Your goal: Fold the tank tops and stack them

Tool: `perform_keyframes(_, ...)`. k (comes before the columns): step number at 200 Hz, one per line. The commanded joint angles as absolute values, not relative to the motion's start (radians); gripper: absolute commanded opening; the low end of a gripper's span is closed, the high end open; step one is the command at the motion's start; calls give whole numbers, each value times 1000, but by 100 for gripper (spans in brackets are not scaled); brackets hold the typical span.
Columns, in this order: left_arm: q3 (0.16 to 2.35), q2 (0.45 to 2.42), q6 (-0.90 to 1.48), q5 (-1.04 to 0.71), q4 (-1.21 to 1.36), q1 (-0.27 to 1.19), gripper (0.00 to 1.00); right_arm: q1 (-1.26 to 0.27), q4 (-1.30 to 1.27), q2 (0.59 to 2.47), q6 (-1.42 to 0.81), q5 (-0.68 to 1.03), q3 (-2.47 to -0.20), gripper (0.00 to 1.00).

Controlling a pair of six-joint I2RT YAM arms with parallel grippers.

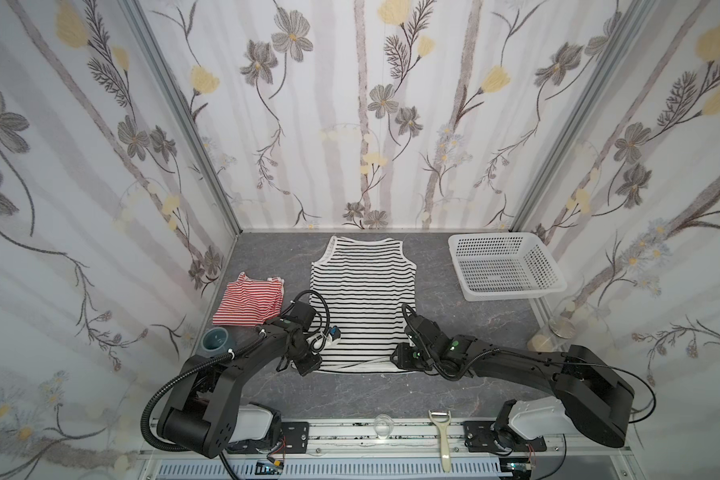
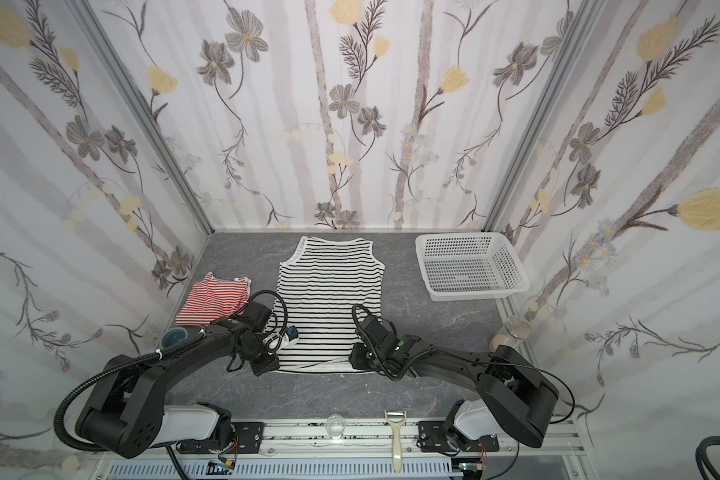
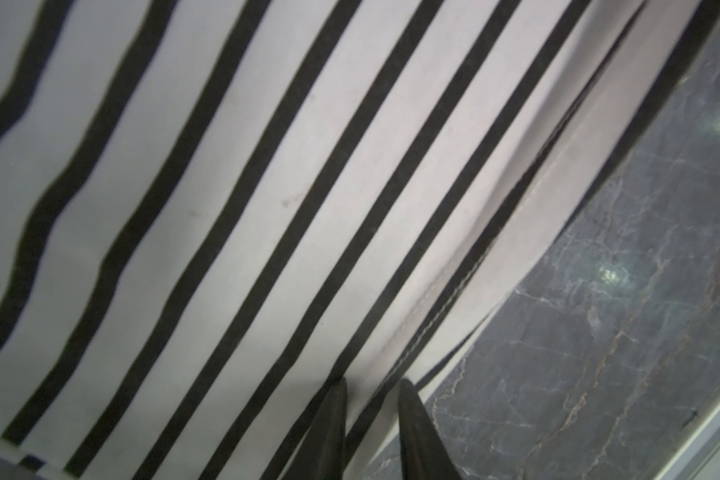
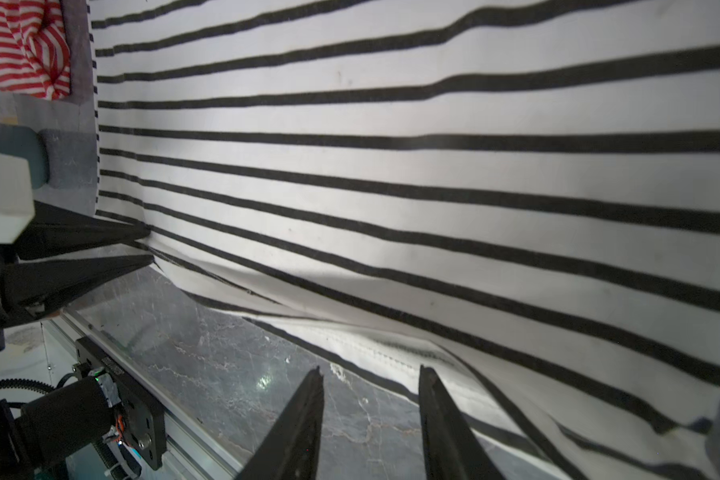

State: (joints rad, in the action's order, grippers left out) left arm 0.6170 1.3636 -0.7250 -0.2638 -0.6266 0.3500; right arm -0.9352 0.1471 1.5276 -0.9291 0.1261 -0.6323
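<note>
Red-striped top [image 1: 250, 303] and basket [image 1: 516, 293] flank the black-striped top [image 1: 362, 291].

The flat tank top [image 1: 362, 291] lies in the middle of the table [image 1: 466, 316], neck toward the back wall and hem toward the front. The folded tank top [image 1: 248, 305] sits just left of it, and a cup [image 1: 217, 338] stands before that, near the left wall. The basket [image 1: 516, 294] stands in the back right corner, well apart, with a jar [image 1: 560, 328] in front of it. The left gripper [image 3: 373, 386] is at the hem's left corner, which seems to lie between its fingers. The right gripper [image 4: 371, 374] is at the hem's right corner. A peeler [image 1: 441, 436] and a small glass [image 1: 382, 426] lie on the front rail.
</note>
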Motion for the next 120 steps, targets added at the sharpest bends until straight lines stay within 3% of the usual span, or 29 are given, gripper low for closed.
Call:
perform_keyframes(1,612,1378,-746,-227,-666,350,26,-957,162,1496,-971,136,-603,40)
perform_keyframes(61,613,1415,-779,-213,-675,360,27,-920,172,1456,-945,109,-658,40)
perform_keyframes(120,624,1428,-787,-204,-675,376,27,-839,151,1680,-835,150,-816,40)
